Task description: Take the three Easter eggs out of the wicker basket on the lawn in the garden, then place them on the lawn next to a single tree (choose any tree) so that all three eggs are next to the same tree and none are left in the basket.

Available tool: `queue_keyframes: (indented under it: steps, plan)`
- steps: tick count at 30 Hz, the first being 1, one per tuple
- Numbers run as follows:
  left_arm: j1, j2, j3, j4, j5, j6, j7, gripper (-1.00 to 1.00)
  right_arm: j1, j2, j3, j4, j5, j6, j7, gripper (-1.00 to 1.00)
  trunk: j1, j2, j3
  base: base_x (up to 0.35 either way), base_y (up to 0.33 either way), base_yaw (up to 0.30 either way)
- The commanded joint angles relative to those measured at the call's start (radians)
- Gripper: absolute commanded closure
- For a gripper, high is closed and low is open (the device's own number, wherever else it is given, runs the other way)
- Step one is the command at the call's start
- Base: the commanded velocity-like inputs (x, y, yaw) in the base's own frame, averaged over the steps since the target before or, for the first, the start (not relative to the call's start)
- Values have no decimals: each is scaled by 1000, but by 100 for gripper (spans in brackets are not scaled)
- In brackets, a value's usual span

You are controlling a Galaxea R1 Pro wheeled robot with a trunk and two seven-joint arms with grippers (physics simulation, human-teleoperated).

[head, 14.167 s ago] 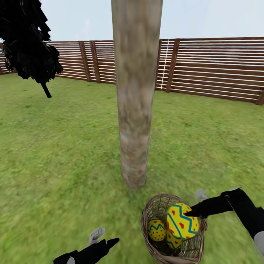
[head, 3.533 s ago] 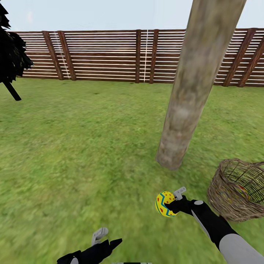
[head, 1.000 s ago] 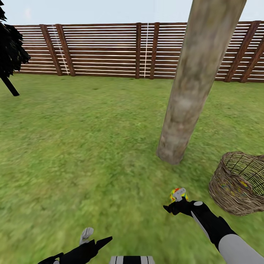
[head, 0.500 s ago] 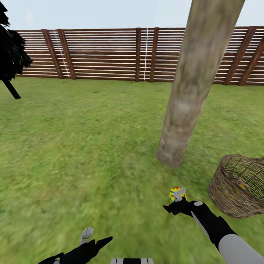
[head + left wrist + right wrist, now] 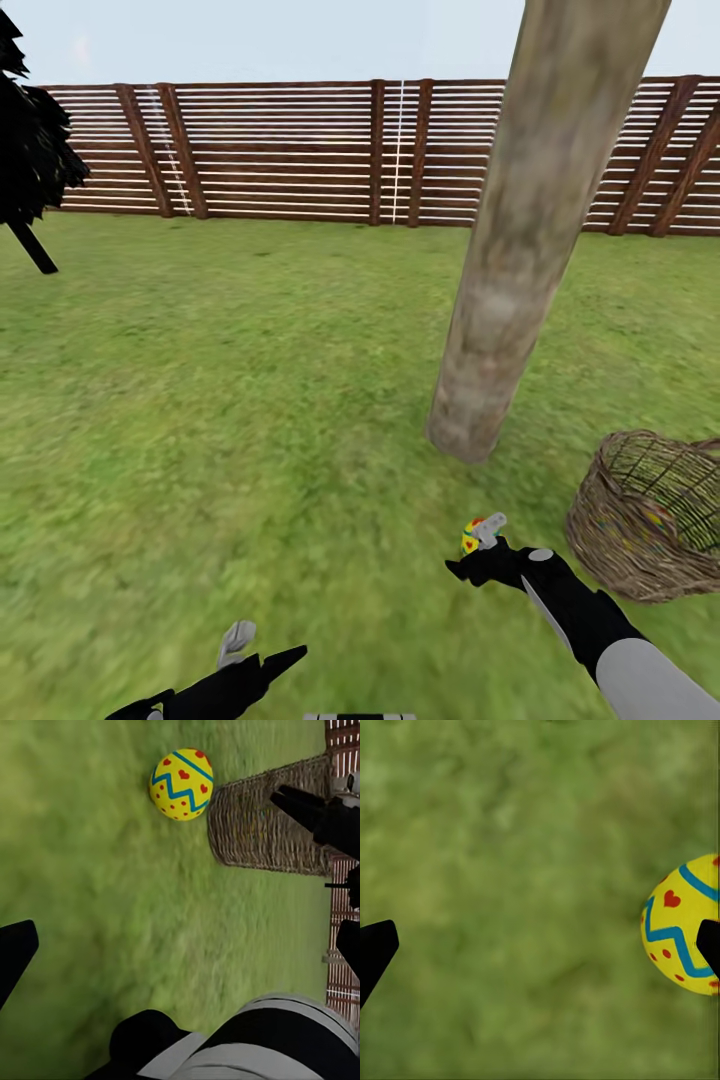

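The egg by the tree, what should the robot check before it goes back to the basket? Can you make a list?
1. Egg lying on the lawn: ok.
2. Right gripper let go, fingers wide apart in the right wrist view: ok.
3. Egg near the tree, just in front of the trunk's foot: ok.
4. Egg out of the basket, beside it: ok.
5. Eggs left in the basket: some colour shows through the weave, count cannot tell.
6. Left gripper free to help: looks empty; open or shut, cannot tell.
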Motion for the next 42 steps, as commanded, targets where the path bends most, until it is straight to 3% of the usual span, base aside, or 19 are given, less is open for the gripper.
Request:
queue_keyframes:
  steps: [1,12,18,20,24,30,42]
  plan:
    - [0,0,-1,0,7,7,0,-100,0,-1,1,-2,4,5,3,-100,-4,7,2,0,0,0]
    - [0,0,-1,0,7,7,0,-100,0,-9,-5,-19,3,10,11,-100,-46,84,37,0,0,0]
    - [0,0,-1,0,7,7,0,-100,0,-17,-10,-88,2,74,37,-100,-69,126,56,0,0,0]
    - [0,0,-1,0,7,7,0,-100,0,-28,-13,-130,-1,117,59,-100,-77,140,62,0,0,0]
    - [0,0,-2,0,7,7,0,-100,0,-91,-20,-239,-7,221,128,-100,-92,168,74,0,0,0]
    - [0,-1,-2,0,7,7,0,-100,0,-101,-26,-265,-10,282,147,-100,-115,210,93,0,0,0]
    - [0,-1,-2,0,7,7,1,-100,0,-181,-37,-369,-12,376,261,-100,-161,294,131,0,0,0]
